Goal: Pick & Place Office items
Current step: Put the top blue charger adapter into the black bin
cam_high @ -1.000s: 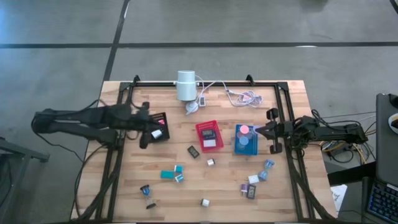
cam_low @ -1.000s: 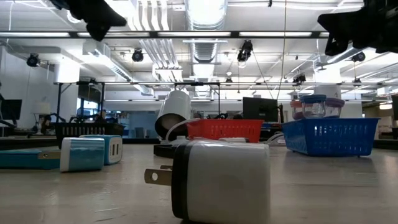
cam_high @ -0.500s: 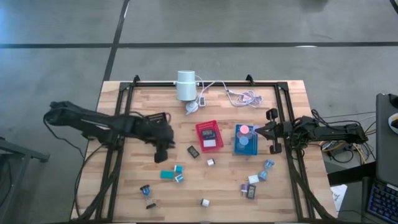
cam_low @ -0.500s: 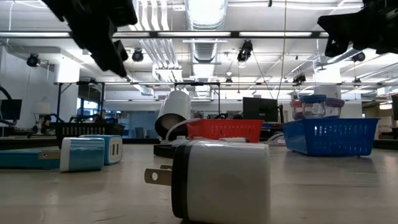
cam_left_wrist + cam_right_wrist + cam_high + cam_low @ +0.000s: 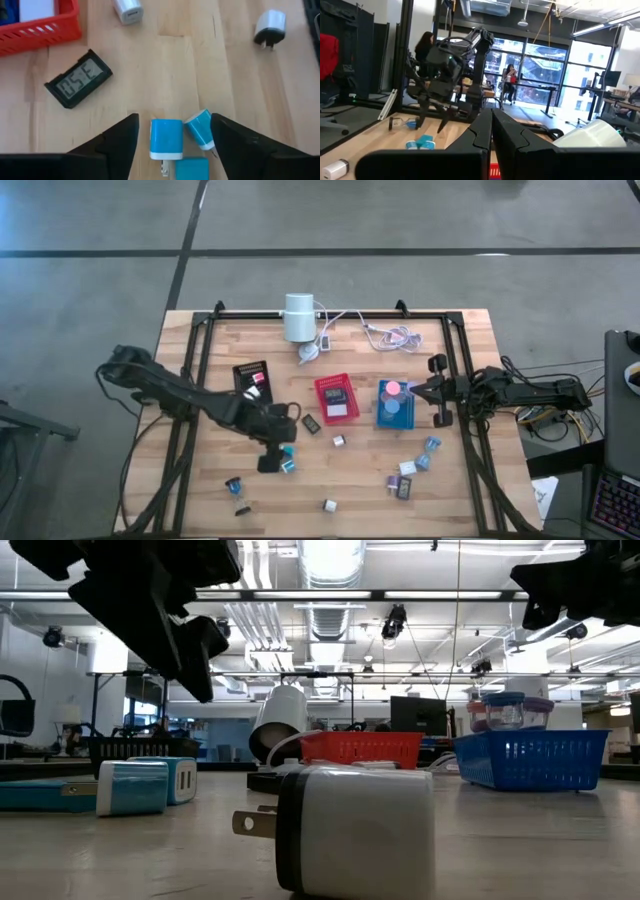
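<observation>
Left hand (image 5: 275, 452) hangs over the middle of the table (image 5: 370, 485), its two fingers (image 5: 117, 142) spread wide and holding nothing. Between them in the left wrist view lie the teal chargers (image 5: 166, 138): one flat teal block with prongs, a second tilted one just beside it touching its corner, and a third teal piece partly cut off at the edge. The fingers touch none of them as far as the view shows. Near these lie a small black digital clock (image 5: 79, 85), a white charger (image 5: 127, 10) and a white plug (image 5: 270, 27), all apart from each other on the bare wood.

Right hand (image 5: 436, 394) waits at the table's right edge beside the blue tray (image 5: 383, 420), its fingers (image 5: 472, 137) pressed together and empty. A pink disc (image 5: 393, 389) sits in the blue tray, and the red tray (image 5: 322, 402) stands just beside it.
</observation>
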Tool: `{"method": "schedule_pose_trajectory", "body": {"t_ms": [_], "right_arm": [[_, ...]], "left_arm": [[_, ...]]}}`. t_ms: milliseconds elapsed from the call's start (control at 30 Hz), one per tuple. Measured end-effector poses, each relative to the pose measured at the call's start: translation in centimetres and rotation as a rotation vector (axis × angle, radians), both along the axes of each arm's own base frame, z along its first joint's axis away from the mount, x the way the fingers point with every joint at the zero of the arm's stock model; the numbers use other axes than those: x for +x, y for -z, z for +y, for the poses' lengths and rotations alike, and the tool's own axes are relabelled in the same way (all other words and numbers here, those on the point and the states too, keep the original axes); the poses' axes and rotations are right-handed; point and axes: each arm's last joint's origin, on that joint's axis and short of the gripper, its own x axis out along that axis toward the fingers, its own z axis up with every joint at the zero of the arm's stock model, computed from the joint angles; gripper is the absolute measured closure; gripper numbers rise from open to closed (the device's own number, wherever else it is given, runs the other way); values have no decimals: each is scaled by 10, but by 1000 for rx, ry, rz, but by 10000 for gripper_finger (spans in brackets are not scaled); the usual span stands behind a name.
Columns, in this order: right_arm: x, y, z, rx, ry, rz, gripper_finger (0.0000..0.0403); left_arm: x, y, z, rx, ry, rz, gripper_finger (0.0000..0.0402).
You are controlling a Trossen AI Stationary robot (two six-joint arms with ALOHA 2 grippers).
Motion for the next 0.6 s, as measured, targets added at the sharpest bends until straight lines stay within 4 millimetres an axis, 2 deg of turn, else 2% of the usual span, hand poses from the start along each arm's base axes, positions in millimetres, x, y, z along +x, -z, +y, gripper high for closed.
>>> {"method": "schedule_pose_trajectory", "body": {"t_ms": [600], "right_arm": [[0,0,-2,-22,57,-1,394]], "left_arm": [[8,35,-5,73,33,169,142]]}}
